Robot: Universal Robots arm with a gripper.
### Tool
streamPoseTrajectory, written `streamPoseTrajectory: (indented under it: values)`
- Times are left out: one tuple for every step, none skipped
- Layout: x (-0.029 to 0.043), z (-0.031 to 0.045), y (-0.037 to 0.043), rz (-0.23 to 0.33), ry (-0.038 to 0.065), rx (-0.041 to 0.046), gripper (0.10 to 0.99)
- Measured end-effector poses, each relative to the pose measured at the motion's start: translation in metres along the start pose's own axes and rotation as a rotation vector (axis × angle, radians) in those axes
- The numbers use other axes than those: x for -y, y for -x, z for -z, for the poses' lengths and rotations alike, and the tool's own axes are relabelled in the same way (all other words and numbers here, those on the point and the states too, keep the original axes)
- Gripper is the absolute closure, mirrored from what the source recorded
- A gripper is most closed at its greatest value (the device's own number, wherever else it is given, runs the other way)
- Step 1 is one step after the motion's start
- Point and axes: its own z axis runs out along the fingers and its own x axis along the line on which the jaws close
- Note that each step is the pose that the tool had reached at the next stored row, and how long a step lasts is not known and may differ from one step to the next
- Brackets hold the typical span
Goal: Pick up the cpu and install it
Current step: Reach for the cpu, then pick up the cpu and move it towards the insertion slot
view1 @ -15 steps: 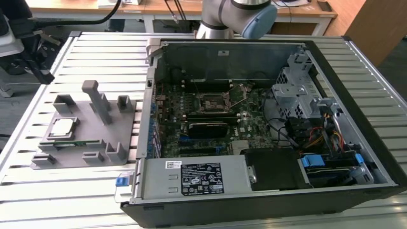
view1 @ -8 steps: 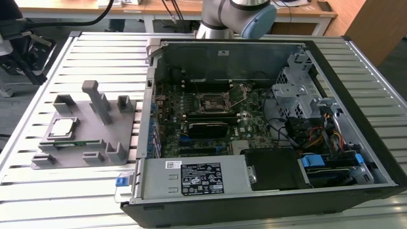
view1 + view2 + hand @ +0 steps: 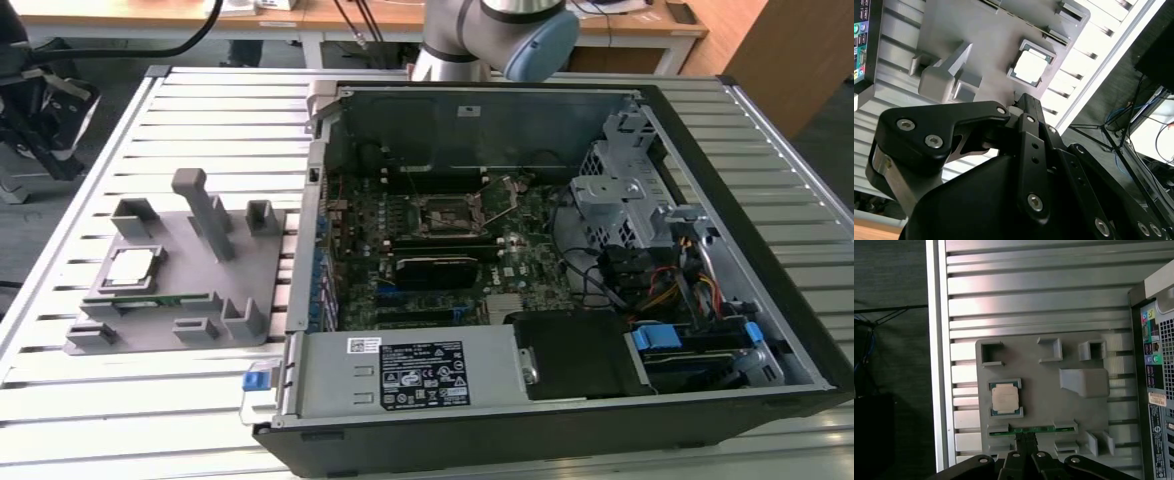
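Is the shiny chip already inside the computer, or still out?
Still out. The cpu lies flat in a pocket of the grey holder on the table, outside the open computer case.

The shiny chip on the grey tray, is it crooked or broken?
No, nothing looks odd. The chip sits flat and straight in its place on the grey tray, and no damage shows on it.

The arm [image 3: 497, 30] is cut off in the exterior view, and the grey holder [image 3: 985, 40] is partly hidden by the gripper [image 3: 1026, 101] in the second wrist view.
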Motion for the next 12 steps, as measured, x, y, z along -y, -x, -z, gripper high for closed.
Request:
streamPoseTrajectory:
  values:
    - [0.0002, -0.0003, -0.0018, 0.000, 0.000, -0.0001, 0.980]
    - [0.0003, -0.0006, -0.0036, 0.000, 0.000, -0.0002, 0.980]
    - [0.0004, -0.0010, -0.0051, 0.000, 0.000, -0.0002, 0.980]
    - [0.0005, -0.0013, -0.0065, 0.000, 0.000, -0.0003, 0.980]
    - [0.0006, -0.0016, -0.0077, 0.000, 0.000, -0.0008, 0.980]
    - [0.0007, -0.0019, -0.0086, 0.000, 0.000, -0.0011, 0.980]
    - [0.0008, -0.0023, -0.0093, 0.000, 0.000, -0.0015, 0.980]
    - [0.0009, -0.0026, -0.0096, 0.000, 0.000, -0.0019, 0.980]
    - [0.0009, -0.0028, -0.0100, 0.000, 0.000, -0.0024, 0.980]
    - [0.0010, -0.0030, -0.0105, 0.000, 0.000, -0.0027, 0.980]
    - [0.0010, -0.0032, -0.0109, 0.000, 0.001, -0.0029, 0.980]
    - [0.0010, -0.0036, -0.0109, 0.000, 0.001, -0.0032, 0.980]
